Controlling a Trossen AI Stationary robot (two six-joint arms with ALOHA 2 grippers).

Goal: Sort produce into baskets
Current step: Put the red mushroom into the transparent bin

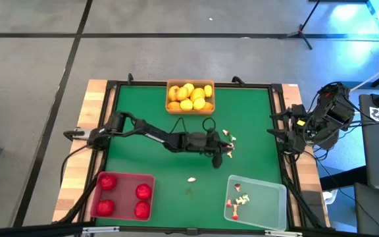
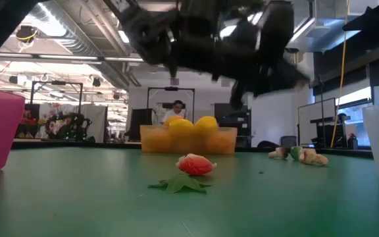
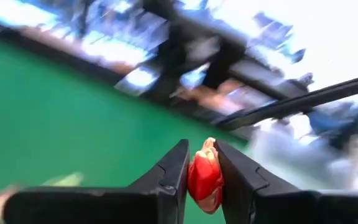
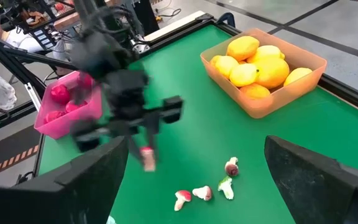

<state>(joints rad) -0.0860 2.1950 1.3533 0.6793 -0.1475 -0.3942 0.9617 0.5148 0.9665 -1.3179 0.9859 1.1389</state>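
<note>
My left gripper [image 1: 221, 155] is above the middle of the green table, shut on a small red-and-white produce piece [image 3: 205, 177]. The orange basket [image 1: 208, 107] at the far edge holds yellow fruits [image 1: 189, 96]. A red basket [image 1: 122, 179] at the near left holds red fruits [image 1: 107, 182]. In the clear basket [image 1: 268, 191] at the near right lie small whitish-and-red bits [image 1: 237, 201]. Loose bits [image 1: 229, 136] lie just beyond the left gripper. Another piece [image 2: 195, 164] rests on the mat beside a green leaf [image 2: 179, 185]. My right gripper [image 4: 196, 155] waits open at the right edge. My left gripper pinches the red-and-white piece by its two sides [image 3: 197, 180] between its two fingers [image 3: 173, 174]. The fingers reach in from the table's left. The piece [image 4: 147, 158] is lifted clear of the mat.
The table's black frame [image 1: 278, 112] runs around the green mat. My right arm [image 1: 321, 122] stands folded outside the right edge. There is bare mat [image 1: 143, 158] between the red basket and the left arm.
</note>
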